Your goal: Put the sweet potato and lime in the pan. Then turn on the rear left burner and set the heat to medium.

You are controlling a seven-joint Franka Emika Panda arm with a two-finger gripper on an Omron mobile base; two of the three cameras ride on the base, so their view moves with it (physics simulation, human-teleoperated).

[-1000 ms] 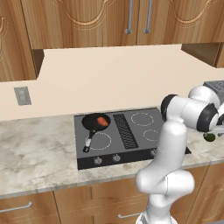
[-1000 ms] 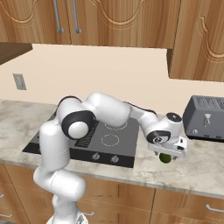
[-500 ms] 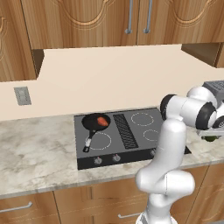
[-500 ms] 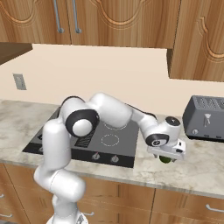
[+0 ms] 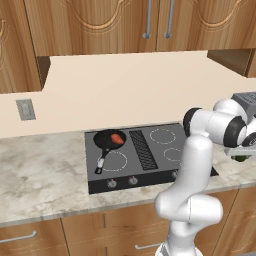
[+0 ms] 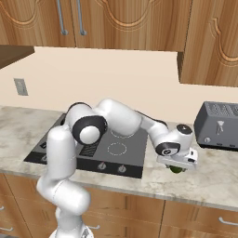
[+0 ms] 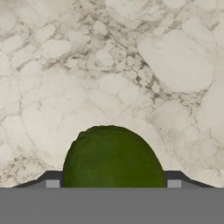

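Black and round, the pan [image 5: 109, 139] sits on the rear left burner of the stove [image 5: 150, 172], and the sweet potato [image 5: 117, 138] lies inside it. Further right, on the marble counter [image 7: 109, 65], the gripper [image 6: 179, 167] is low over the lime [image 7: 113, 159]. The lime sits between the two fingertips [image 7: 52, 183]; whether the jaws already pinch it cannot be told.

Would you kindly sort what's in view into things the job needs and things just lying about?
Job:
- lime, between the gripper fingers
- sweet potato, in the pan
- pan
- stove with its knobs

Lying about:
- toaster
- wall outlet
- cabinets
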